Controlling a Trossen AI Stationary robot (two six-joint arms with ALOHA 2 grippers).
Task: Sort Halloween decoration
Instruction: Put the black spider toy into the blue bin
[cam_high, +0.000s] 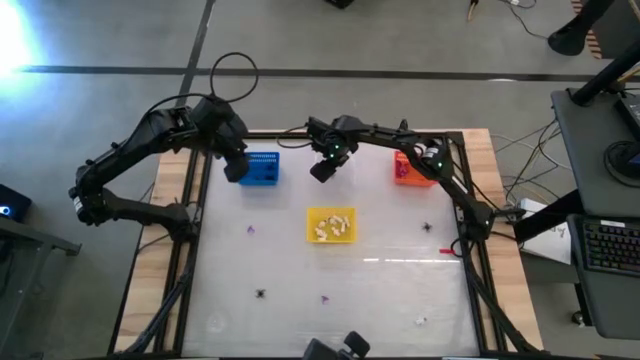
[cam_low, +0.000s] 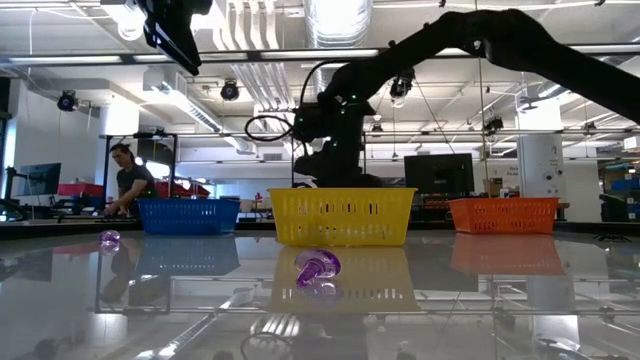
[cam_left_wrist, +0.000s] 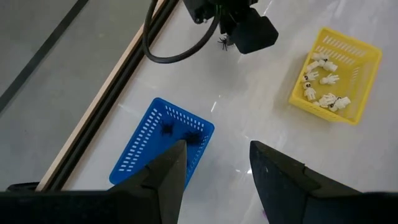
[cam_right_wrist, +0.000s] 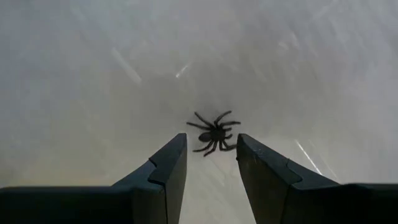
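A black spider trinket lies on the white table between the blue basket and the orange basket, at the far side. My right gripper points down over it, open, with its fingertips on either side of the spider's near legs and no contact that I can see. My left gripper hangs open above the blue basket, which holds black spiders. The yellow basket holds several white trinkets. Loose trinkets lie on the table: purple, black, black.
More trinkets lie near the table's front edge: purple and white. In the low view a purple trinket lies before the yellow basket. A person stands in the room beyond the table.
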